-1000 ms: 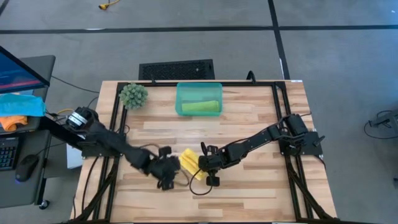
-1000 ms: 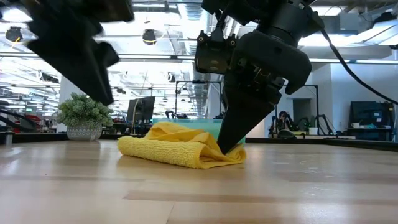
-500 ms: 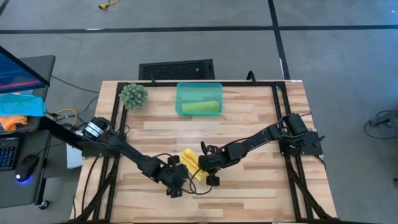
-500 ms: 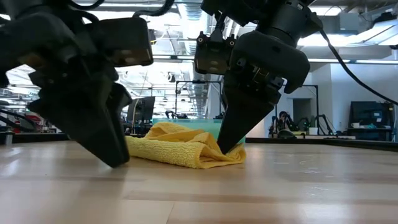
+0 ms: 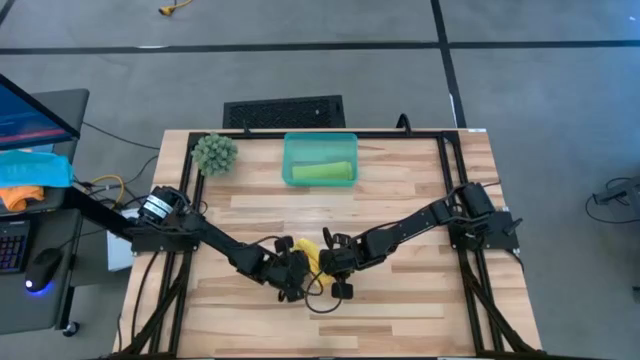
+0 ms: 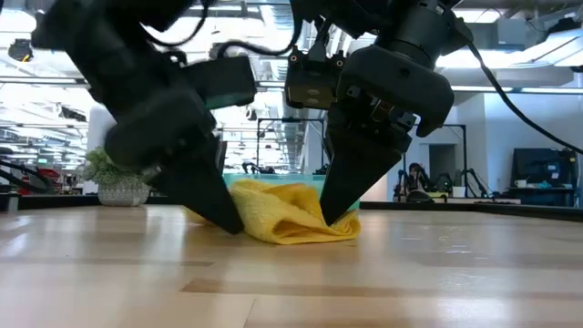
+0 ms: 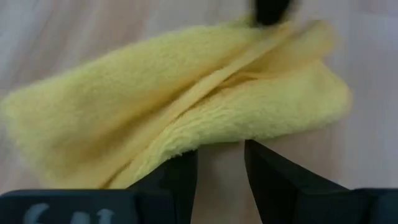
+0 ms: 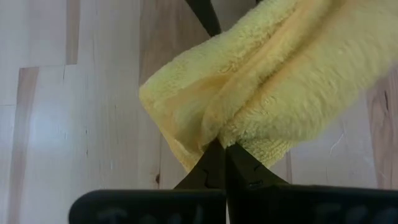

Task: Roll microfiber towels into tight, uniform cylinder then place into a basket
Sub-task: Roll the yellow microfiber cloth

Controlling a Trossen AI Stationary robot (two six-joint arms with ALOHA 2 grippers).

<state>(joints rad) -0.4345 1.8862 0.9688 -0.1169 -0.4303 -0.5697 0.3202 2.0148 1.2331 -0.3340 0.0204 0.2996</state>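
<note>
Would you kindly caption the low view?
Both grippers work a crumpled yellow microfiber towel: right gripper pinching it, left gripper alongside.

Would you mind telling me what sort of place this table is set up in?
Probably a robotics lab or open workshop: a wooden table in a black frame, a desk with a monitor beside it, and ceiling ducts above other workstations behind.

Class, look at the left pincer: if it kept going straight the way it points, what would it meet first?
Most likely the yellow towel: the left pincer stands open with the towel's folded edge right ahead, though whether it already touches is unclear.
</note>
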